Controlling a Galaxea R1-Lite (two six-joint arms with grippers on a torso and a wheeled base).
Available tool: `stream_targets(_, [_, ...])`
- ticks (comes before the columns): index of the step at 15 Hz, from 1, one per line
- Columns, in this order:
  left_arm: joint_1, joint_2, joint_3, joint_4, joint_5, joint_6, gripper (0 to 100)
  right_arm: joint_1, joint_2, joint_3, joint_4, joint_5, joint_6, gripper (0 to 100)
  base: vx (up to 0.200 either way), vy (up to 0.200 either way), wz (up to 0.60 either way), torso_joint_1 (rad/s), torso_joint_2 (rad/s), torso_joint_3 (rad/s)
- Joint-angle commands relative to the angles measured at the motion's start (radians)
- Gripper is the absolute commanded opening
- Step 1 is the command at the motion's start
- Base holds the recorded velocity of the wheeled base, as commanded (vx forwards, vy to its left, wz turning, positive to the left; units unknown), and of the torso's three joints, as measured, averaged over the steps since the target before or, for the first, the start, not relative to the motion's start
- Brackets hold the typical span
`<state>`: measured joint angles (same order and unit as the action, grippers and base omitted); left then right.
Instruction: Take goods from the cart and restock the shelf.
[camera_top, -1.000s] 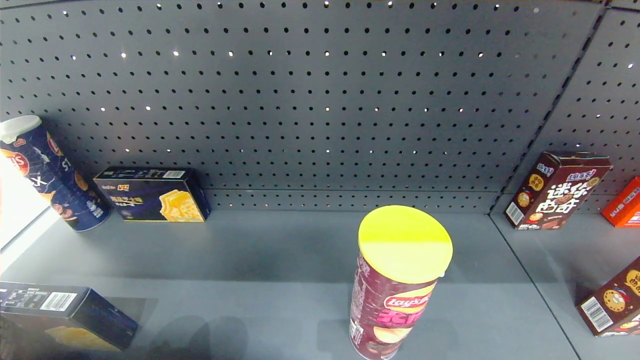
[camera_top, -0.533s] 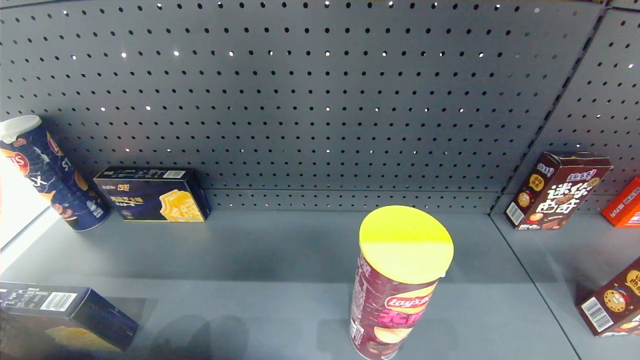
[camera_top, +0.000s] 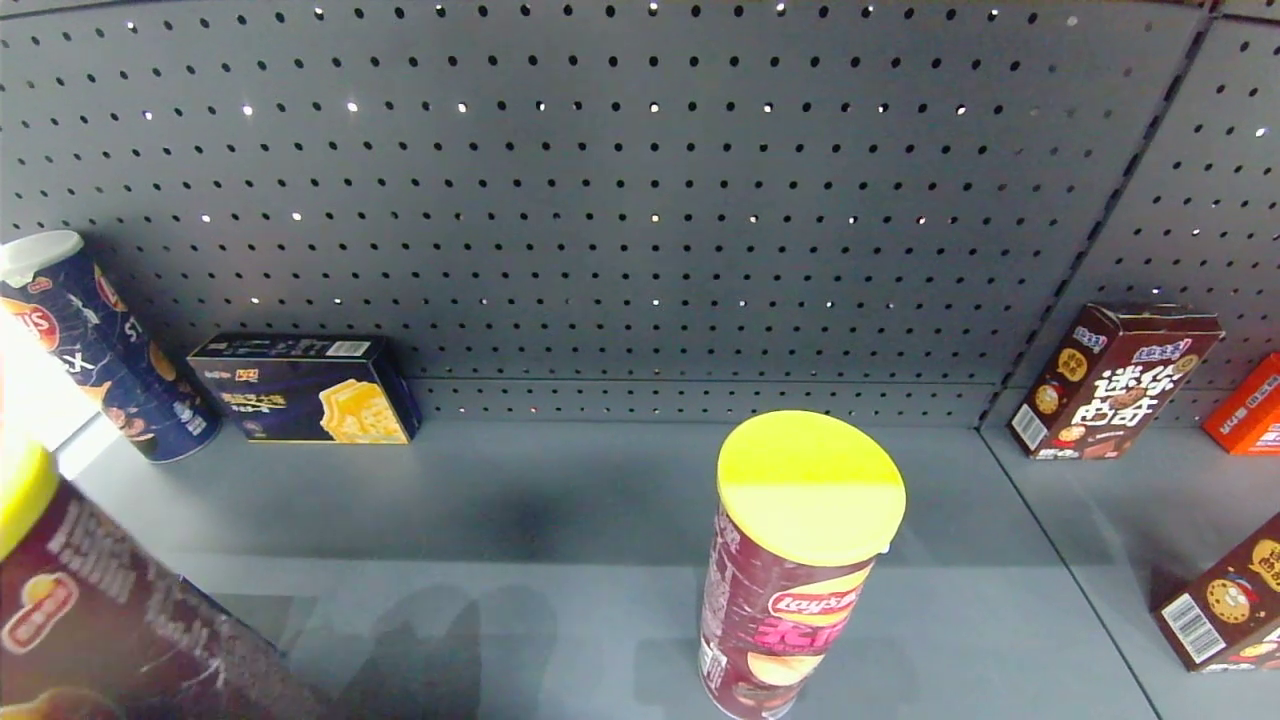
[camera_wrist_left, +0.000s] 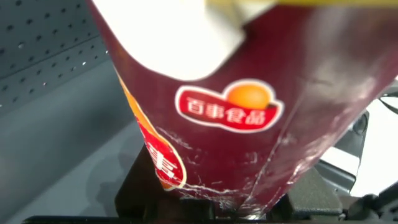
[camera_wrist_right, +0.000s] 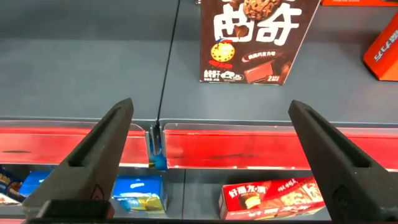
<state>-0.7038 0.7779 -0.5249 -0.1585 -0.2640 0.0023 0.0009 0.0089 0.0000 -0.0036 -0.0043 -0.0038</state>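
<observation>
A maroon chip can with a yellow lid (camera_top: 100, 620) is tilted at the near left of the grey shelf (camera_top: 560, 500). In the left wrist view the same can (camera_wrist_left: 249, 106) sits in my left gripper (camera_wrist_left: 230, 202), which is shut on its lower body. A second matching can (camera_top: 790, 590) stands upright on the shelf, right of centre. My right gripper (camera_wrist_right: 210, 109) is open and holds nothing; it hangs in front of the shelf's red front rail (camera_wrist_right: 249, 149).
At the back left stand a navy chip can (camera_top: 100, 350) and a navy cracker box (camera_top: 305, 390). The bay to the right holds brown cookie boxes (camera_top: 1110, 385) (camera_top: 1225, 605) and an orange box (camera_top: 1245, 410). Below the rail lie more packets (camera_wrist_right: 273, 196).
The held maroon can has come into the head view at the lower left and now covers the navy box that lay at the shelf's front left. The standing can has not moved.
</observation>
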Motion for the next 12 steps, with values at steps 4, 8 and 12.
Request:
stream_targets(4, [0.095,0.425,-0.225,-0.041,0.000,0.007,0,0.001,-0.009,0.000,0.001,0.000,-0.001,100,0.000,0.000,0.00,0.000,0.00,0.000])
stream_targets(8, [0.257,0.748,-0.386,-0.176,-0.144,0.093,0,0.001,-0.009,0.000,0.001,0.000,-0.001,100,0.000,0.000,0.00,0.000,0.00,0.000])
stream_targets(12, [0.280,0.868,-0.492,-0.184,-0.288,0.157,0,0.001,-0.009,0.000,0.001,0.000,-0.001,100,0.000,0.000,0.00,0.000,0.00,0.000])
